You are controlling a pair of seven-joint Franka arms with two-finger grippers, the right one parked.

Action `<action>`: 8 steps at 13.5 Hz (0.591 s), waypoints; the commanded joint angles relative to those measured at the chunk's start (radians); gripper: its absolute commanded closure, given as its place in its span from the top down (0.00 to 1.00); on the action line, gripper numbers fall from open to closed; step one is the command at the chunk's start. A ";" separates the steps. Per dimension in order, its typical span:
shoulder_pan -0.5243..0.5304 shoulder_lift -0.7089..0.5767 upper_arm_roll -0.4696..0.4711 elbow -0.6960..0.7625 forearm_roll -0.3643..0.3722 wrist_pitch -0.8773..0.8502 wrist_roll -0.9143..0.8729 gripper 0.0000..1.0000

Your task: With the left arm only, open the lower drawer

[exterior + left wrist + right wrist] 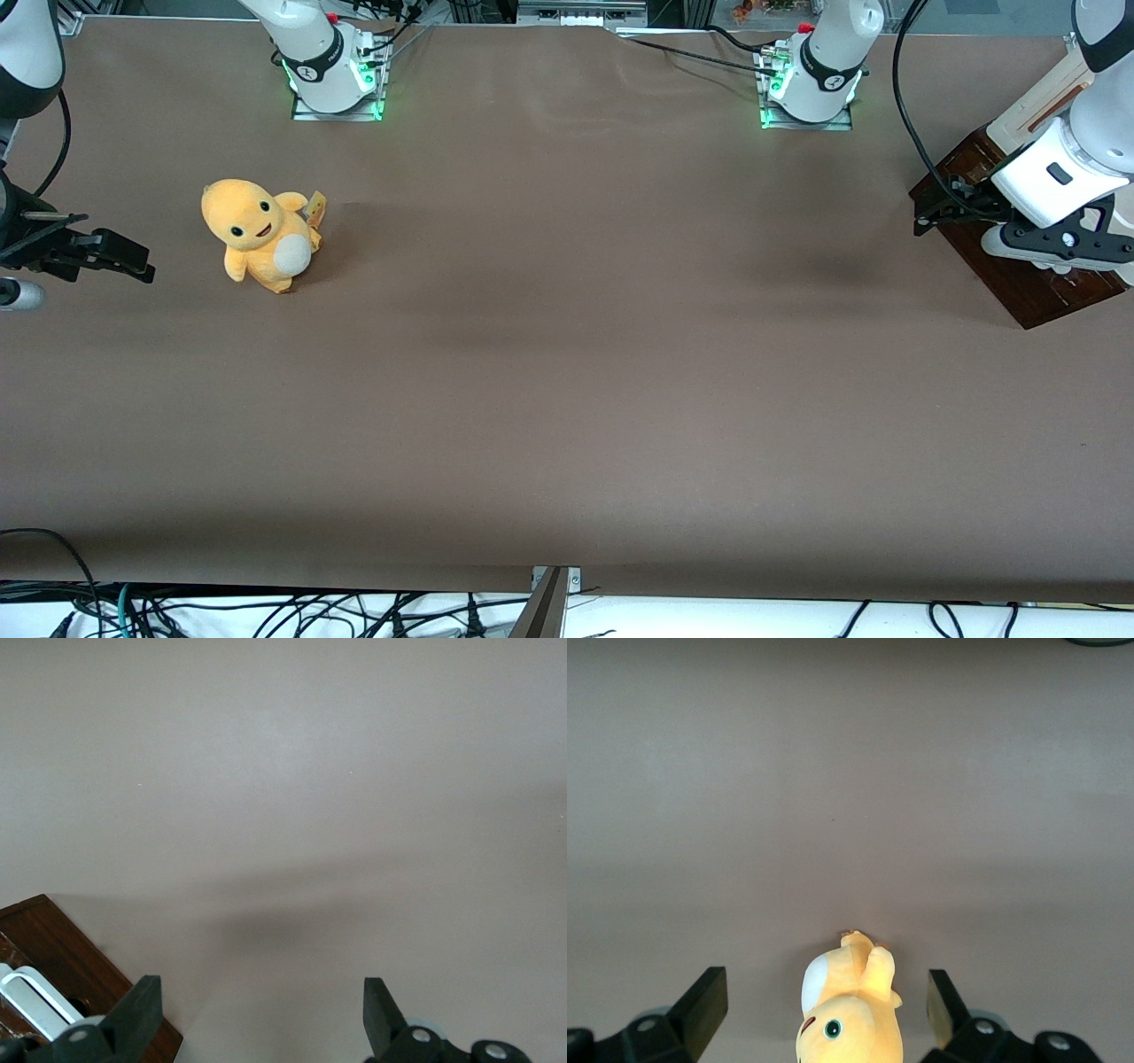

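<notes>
The left arm [1067, 168] is in the approach step: its hand [930, 217] hovers with both fingers [133, 1014] spread wide and nothing between them. In the wrist view one finger sits just over the corner of the dark wooden cabinet [62, 957], with a silver bar handle [35, 997] close beside it; whether that bar belongs to the lower drawer cannot be told. Next, the hand likely needs to line up and close around the handle, then pull along the surface [567, 354]
</notes>
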 commanded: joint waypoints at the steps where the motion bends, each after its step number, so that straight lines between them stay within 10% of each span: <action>1: 0.003 0.006 -0.002 0.021 -0.015 -0.011 -0.001 1.00; 8: -0.003 0.023 -0.001 0.039 -0.007 -0.011 0.007 1.00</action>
